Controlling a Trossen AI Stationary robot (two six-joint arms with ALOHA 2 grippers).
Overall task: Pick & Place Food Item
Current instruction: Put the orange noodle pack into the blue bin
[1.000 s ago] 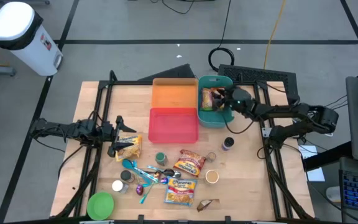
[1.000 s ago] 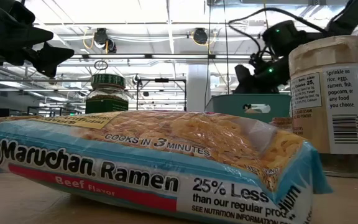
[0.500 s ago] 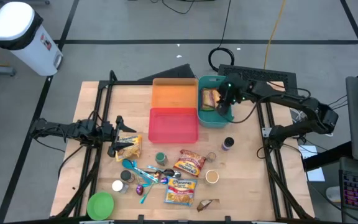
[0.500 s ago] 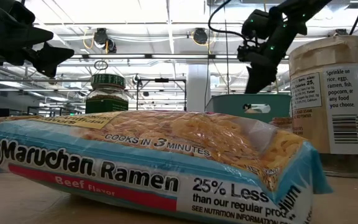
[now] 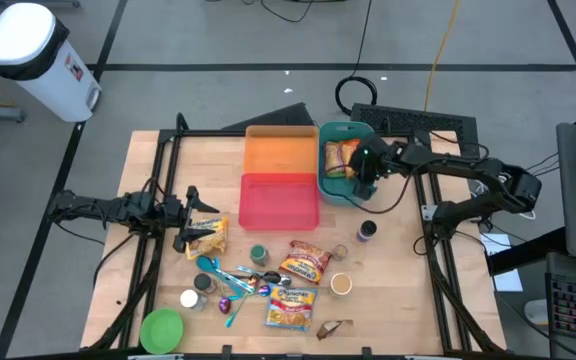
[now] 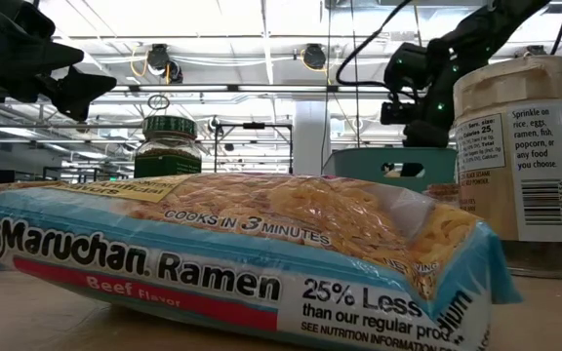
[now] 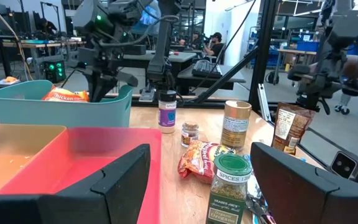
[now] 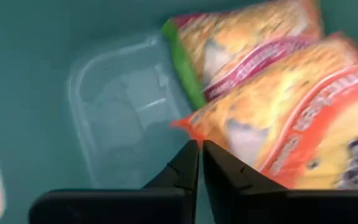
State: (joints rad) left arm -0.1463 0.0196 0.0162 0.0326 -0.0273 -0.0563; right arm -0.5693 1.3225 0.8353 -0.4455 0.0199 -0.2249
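Teal bin point(image 5: 345, 190) under right gripper point(image 5: 365, 181)

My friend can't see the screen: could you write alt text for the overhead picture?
Right robot hand, fingers shut, reaches into a teal plastic bin holding noodle packets. The left hand waits over a yellow snack bag on the wooden table.

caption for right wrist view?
Shut right gripper poised inside the teal bin beside two ramen packets.
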